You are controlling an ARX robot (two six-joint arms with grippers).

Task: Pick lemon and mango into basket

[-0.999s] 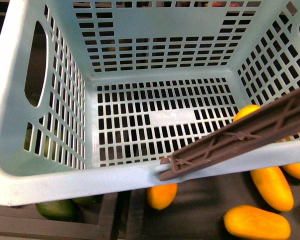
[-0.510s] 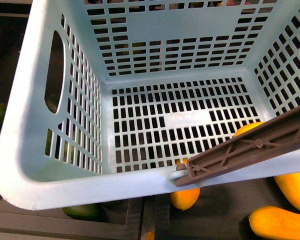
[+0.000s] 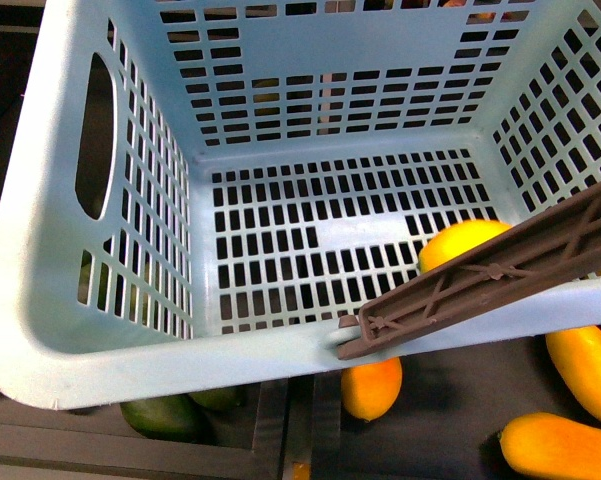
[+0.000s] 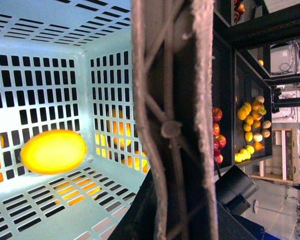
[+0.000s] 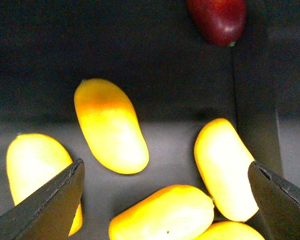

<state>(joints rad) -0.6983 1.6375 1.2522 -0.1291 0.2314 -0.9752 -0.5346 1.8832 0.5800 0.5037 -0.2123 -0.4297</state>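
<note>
Shows 1 lemon [image 3: 458,243] on the basket [image 3: 40,300] floor, still partly hidden by the brown handle [image 3: 480,275]. Leaves the mango [image 5: 110,127] outside, on dark worktop under right end effector [image 5: 164,165], spread wide, empty. Cannot tell left end effector's state.

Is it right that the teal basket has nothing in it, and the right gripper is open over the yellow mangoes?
Not quite. The basket is not empty: a yellow lemon is inside it, as the front view and the left wrist view both show. The rest holds: the right gripper is open over the yellow mangoes.
</note>
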